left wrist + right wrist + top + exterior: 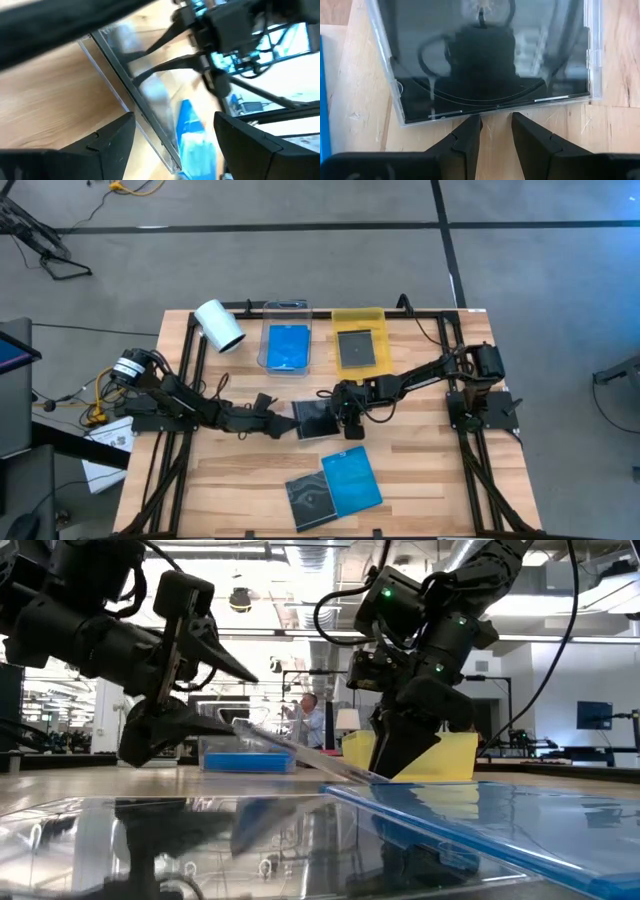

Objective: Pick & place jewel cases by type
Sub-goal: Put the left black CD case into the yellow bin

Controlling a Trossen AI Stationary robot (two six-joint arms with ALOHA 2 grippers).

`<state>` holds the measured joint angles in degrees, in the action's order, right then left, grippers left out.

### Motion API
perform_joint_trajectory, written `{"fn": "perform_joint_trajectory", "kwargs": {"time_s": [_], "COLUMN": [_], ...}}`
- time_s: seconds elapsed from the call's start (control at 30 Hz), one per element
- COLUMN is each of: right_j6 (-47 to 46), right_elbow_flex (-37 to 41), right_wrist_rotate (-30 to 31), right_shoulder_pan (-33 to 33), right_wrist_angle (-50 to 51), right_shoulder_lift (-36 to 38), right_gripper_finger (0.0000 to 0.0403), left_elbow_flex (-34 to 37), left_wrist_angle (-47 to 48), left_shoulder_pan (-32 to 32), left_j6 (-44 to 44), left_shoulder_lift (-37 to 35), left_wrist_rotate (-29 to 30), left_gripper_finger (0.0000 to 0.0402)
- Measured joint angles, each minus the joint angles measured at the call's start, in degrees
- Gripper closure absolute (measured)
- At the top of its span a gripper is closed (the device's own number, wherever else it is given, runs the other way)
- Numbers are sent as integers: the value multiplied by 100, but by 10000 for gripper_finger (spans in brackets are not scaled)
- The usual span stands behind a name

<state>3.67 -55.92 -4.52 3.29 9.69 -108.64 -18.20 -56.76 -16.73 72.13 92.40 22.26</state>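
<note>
Five jewel cases (316, 420): two blue, three dark; left gripper (283, 426) spread, right gripper (350, 423) barely parted, empty

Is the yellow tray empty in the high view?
No, a dark jewel case lies flat inside the yellow tray.

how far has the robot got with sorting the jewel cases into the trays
Partly done. One blue jewel case lies in the clear tray and a dark one in the yellow tray. In hand: a dark case mid-table, tilted up on one edge, the right gripper at its right edge and the open left gripper at its left. Left: a dark case and a blue case near the front edge.
</note>
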Motion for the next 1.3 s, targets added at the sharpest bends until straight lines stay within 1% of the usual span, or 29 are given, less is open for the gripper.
{"fn": "perform_joint_trajectory", "kwargs": {"time_s": [0.1,0.2,0.3,0.43,0.53,0.7,0.93,1.07,1.17,1.3], "right_j6": [0,-78,-89,-120,-234,-294,-377,-377,-410,-434], "right_elbow_flex": [0,0,0,0,0,0,-4,-4,-4,-4], "right_wrist_rotate": [1,5,6,-3,-16,-5,30,38,40,43], "right_shoulder_pan": [2,2,2,7,7,37,46,46,46,44], "right_wrist_angle": [1,-17,-31,-166,-262,-302,-278,-272,-269,-267], "right_shoulder_lift": [2,2,2,-15,-25,-29,-31,-31,-31,-31], "right_gripper_finger": [294,294,294,294,294,294,294,294,294,294], "left_elbow_flex": [-2,-88,-51,-59,-96,-98,-92,-90,-86,-87], "left_wrist_angle": [-272,-743,-742,-227,-48,-78,103,500,926,967], "left_shoulder_pan": [-3,14,110,423,530,535,583,590,590,590], "left_j6": [-146,-465,-677,-143,-15,5,323,710,1037,1100], "left_shoulder_lift": [-8,-13,2,15,15,15,12,11,11,6], "left_wrist_rotate": [13,-32,99,-174,-402,-347,-303,-303,-365,-408], "left_gripper_finger": [136,136,136,136,136,136,136,137,148,177]}}
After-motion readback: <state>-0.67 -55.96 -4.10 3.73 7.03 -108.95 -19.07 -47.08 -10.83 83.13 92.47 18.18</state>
